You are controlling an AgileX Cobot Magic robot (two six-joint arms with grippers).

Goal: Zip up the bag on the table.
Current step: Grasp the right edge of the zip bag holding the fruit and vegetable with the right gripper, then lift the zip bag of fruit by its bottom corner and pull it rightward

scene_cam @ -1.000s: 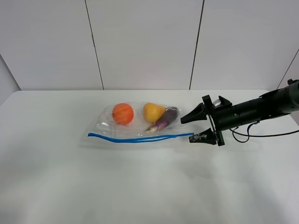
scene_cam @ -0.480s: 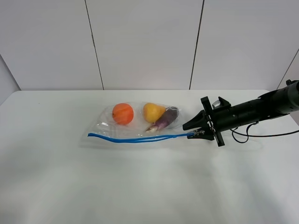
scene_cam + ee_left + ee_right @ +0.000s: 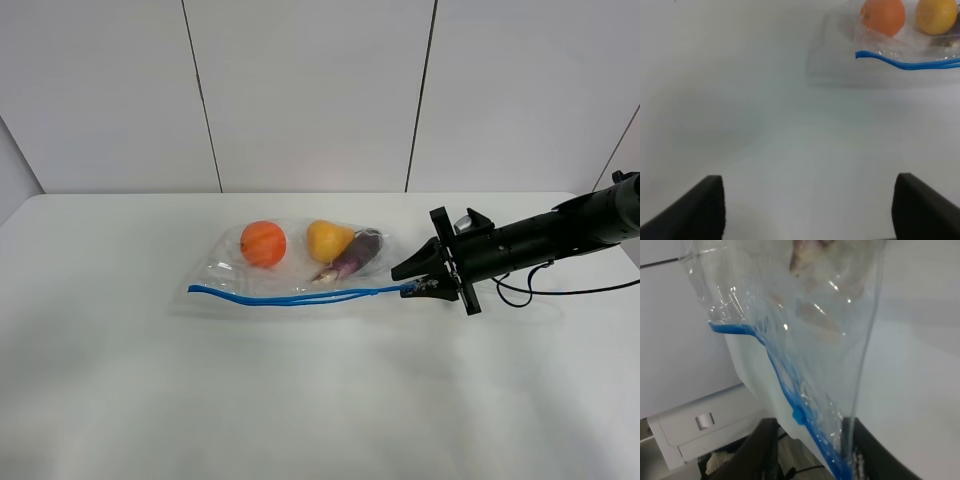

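**Right claw (image 3: pixel 416 288) part open at the end of the bag's zip.**

Not closed on the end of the blue zip strip (image 3: pixel 290 298), at the corner of the bag (image 3: pixel 232 270) nearest the right arm. Left claw (image 3: pixel 807 210) wide open, well apart from the bag, above the bench (image 3: pixel 300 400) out past the strip's other end. Bag lying flat on the white bench, with the strip running wavy along its front edge. Inside, behind the strip: an orange fruit (image 3: pixel 263 243), a yellow fruit (image 3: pixel 328 240) just beside it, and a purple eggplant (image 3: pixel 355 257) closest to the corner at the right claw.
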